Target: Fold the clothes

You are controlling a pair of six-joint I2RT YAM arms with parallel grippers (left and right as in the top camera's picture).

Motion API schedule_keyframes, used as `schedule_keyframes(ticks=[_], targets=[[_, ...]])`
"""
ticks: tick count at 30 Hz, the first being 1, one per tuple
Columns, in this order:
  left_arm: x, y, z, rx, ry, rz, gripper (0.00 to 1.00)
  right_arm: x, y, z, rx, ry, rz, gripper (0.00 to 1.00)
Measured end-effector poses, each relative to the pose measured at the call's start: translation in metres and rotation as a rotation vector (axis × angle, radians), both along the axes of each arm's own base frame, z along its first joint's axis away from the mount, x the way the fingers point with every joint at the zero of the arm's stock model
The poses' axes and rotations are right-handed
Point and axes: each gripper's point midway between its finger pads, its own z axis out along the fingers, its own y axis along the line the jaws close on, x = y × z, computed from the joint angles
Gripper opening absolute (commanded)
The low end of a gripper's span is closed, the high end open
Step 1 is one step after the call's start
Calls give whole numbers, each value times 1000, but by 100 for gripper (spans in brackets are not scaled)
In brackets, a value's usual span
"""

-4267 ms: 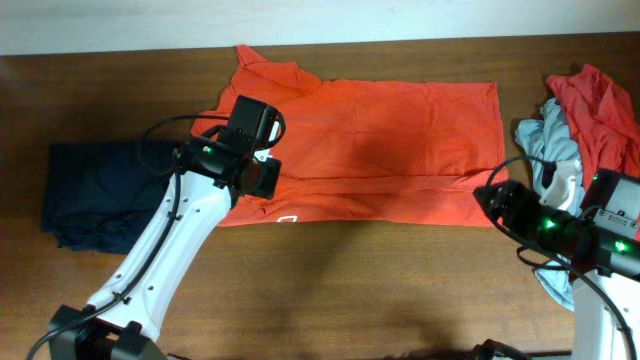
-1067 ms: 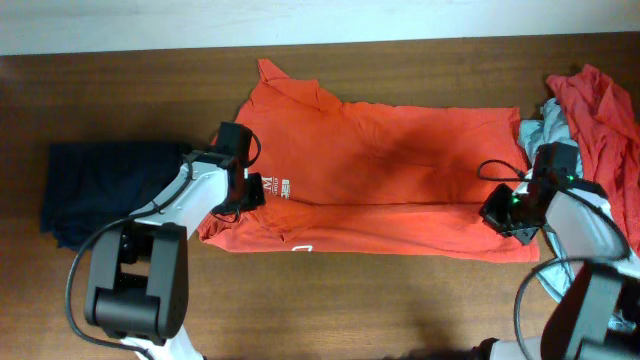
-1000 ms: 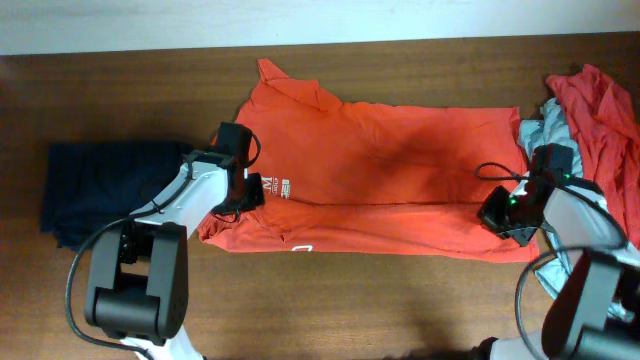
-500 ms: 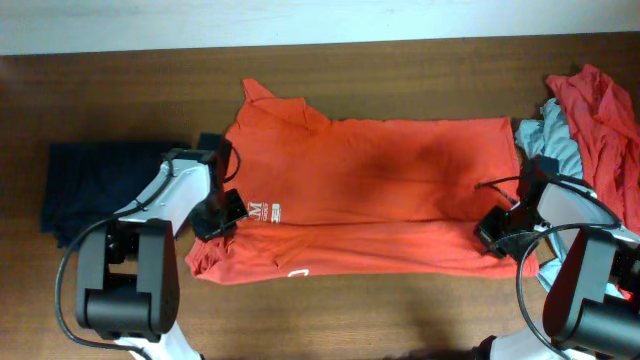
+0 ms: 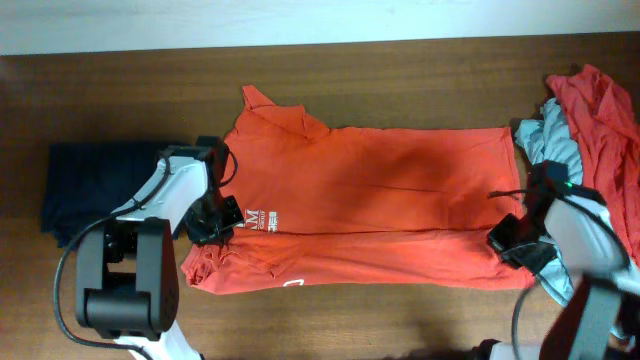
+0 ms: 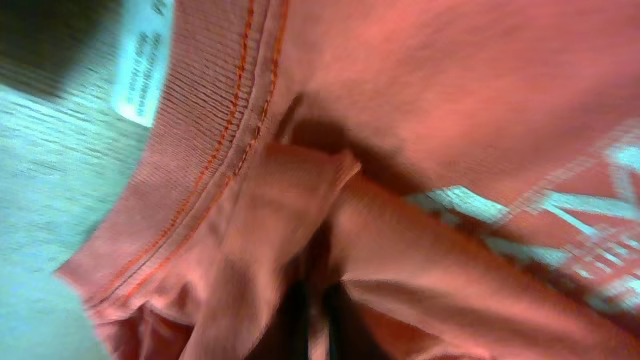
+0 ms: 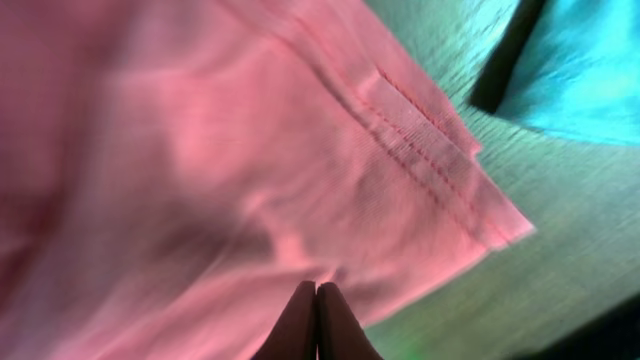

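Fingers (image 7: pixel 302 328) of the right gripper (image 7: pixel 317 305) are pressed tip to tip over the near folded edge of the orange-red T-shirt (image 5: pixel 380 190), short of the stitched hem corner. The left gripper (image 5: pixel 222 218) is likewise closed, pinching a ridge of cloth just beside the ribbed collar (image 6: pixel 215 150).

Over the last second both grippers have drawn the shirt toward the near side of the table (image 5: pixel 400 320), and its near folded layer now looks broader. I read this as the lengthwise fold being pulled taut and squared, with the cross fold not yet made.

The knit is thin and limp, puckering at each pinch. The collar is ribbed and double-stitched, with a white care label (image 6: pixel 140 60) beside it. The white print (image 5: pixel 258 215) sits at the shirt's left end.

Left of the shirt lies a flat navy one (image 5: pixel 90 190). Right of it, grey-blue (image 5: pixel 548 140) and red (image 5: pixel 600 120) shirts lie crumpled in a heap.
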Motion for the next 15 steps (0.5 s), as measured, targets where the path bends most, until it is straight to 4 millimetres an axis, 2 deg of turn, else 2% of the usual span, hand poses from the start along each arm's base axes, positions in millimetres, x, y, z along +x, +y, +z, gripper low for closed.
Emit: schedule_keyframes(ticks=[1,3,5,8,11,13,15], targets=[[5,0,7,-1,-10,-19,27,6,1,11,-3,-55,23,40],[22,-1,26,-8,-74,-47,48,21,3,34,-1,-168,84,59],[47,-3,54,-19,-179,-90,63,39,9,64,11,-305,167,62],[89,-11,100,-53,-379,-158,64,57,19,93,33,-440,269,61],[135,-27,141,-115,-605,-278,64,70,29,109,69,-530,361,60],[156,-35,158,-140,-714,-350,65,74,34,112,89,-558,395,61],[168,-42,166,-154,-780,-418,68,79,37,112,102,-576,420,61]])
